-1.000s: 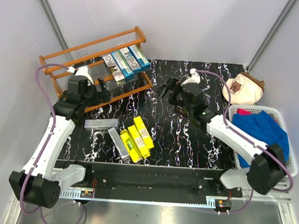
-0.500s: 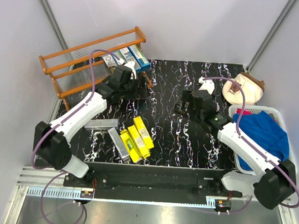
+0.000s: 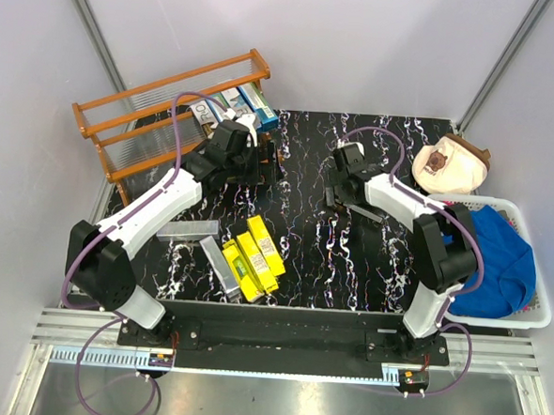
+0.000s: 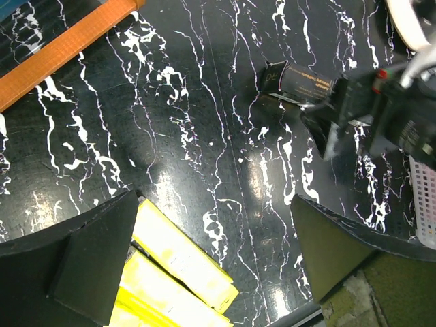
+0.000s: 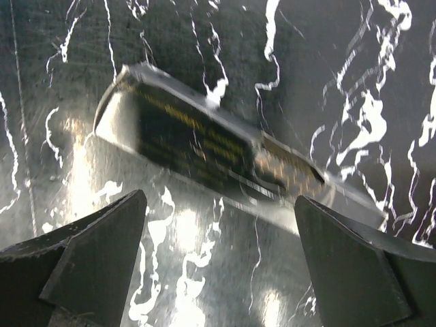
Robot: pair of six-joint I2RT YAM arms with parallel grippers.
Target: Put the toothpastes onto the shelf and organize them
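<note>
Top view: the orange-brown wooden two-tier shelf [image 3: 136, 124] at the black marbled table's [image 3: 349, 259] far left corner holds blue-teal cartons [image 3: 251, 101]; bright yellow cartons [image 3: 255, 253] lie by the near edge.
Left wrist: left jaws spread, empty.
Right wrist: right jaws spread over a slim black carton [image 5: 204, 146].

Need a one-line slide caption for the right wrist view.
Right gripper open over a black toothpaste carton lying flat on the black marbled table.

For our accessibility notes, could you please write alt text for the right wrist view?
A black toothpaste carton lies flat and diagonal on the black marbled table, just beyond the right hand, whose fingers are open; the image is blurred.
</note>
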